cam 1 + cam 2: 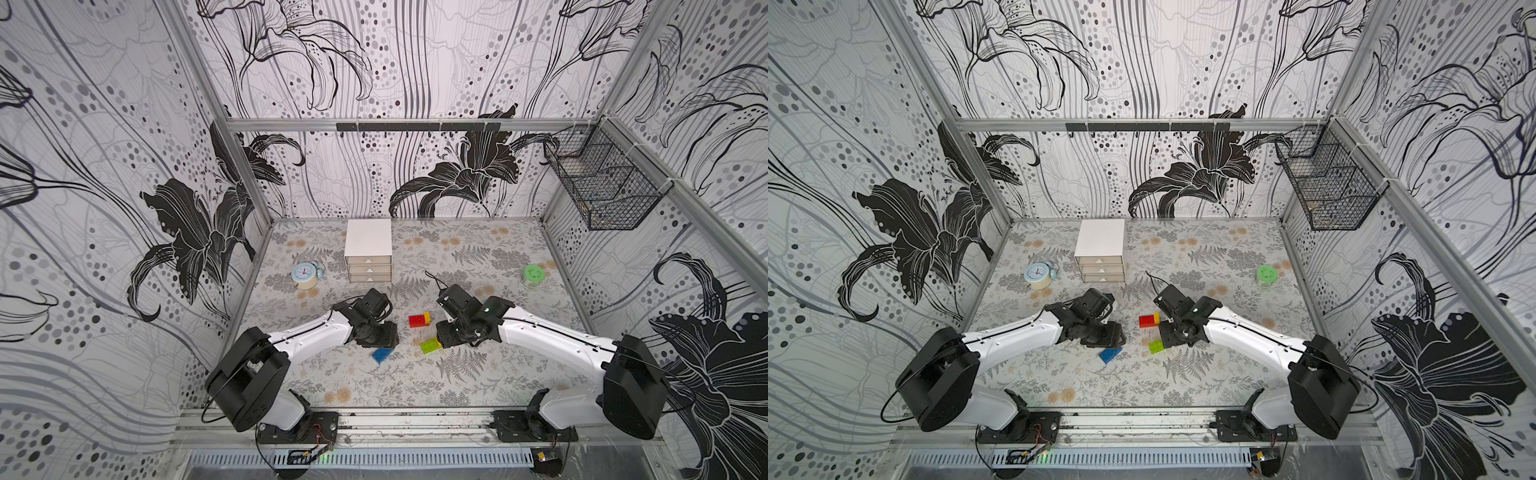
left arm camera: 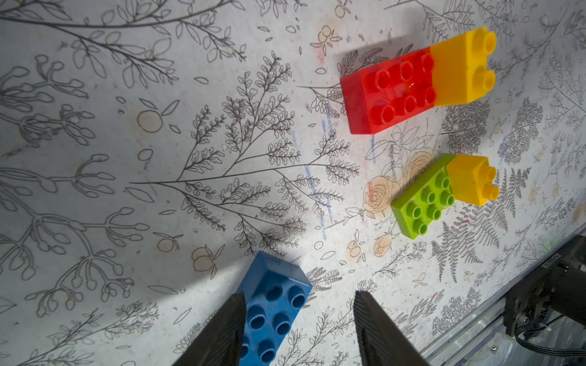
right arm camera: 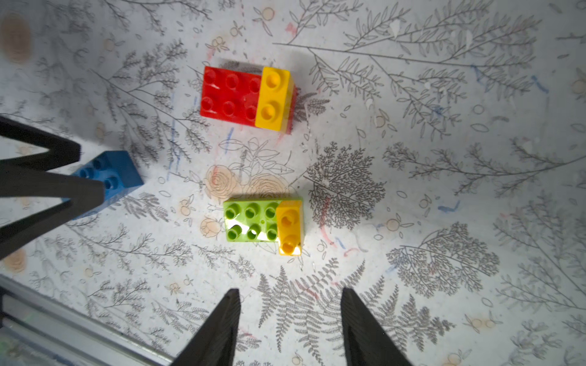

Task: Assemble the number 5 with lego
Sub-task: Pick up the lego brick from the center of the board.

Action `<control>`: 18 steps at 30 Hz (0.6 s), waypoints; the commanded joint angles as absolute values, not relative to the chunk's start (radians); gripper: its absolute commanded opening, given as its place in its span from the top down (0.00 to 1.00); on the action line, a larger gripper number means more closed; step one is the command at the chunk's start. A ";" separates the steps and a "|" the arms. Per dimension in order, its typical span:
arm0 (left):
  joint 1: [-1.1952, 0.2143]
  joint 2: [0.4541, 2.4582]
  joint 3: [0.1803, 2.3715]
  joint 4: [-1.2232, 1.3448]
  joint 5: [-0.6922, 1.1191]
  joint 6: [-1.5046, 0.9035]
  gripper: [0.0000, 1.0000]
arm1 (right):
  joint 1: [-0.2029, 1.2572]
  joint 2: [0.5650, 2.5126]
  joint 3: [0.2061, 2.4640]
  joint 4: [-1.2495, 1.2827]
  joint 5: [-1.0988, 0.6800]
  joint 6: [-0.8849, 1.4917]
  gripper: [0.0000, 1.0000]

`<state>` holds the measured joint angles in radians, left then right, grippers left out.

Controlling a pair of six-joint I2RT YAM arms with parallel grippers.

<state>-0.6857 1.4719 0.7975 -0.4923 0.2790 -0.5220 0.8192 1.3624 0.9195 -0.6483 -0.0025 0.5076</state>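
You see the left end effector (image 2: 298,294) with its jaws parted low over the tabletop (image 2: 126,158): the blue brick (image 2: 272,304) lies partly between them, close beside one finger and clear of the other, not clamped. The right end effector (image 3: 290,290) likewise stands parted and empty, with the lime-green brick (image 3: 250,223) lying just ahead of its tips, a yellow brick (image 3: 288,228) seated on one end. Beyond it lies the red brick (image 3: 230,95), capped at one end by a second yellow brick (image 3: 272,96); these three groups lie apart, unjoined.
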 commanded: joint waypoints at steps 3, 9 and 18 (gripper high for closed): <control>-0.700 1.488 0.825 -0.520 0.247 -0.496 0.40 | 0.818 1.228 0.828 -0.531 -0.146 0.450 0.45; -0.713 1.504 0.832 -0.536 0.231 -0.482 0.40 | 0.818 1.133 0.743 -0.497 -0.225 0.431 0.46; -0.735 1.547 0.850 -0.541 0.208 -0.465 0.39 | 0.817 1.147 0.723 -0.480 -0.227 0.442 0.47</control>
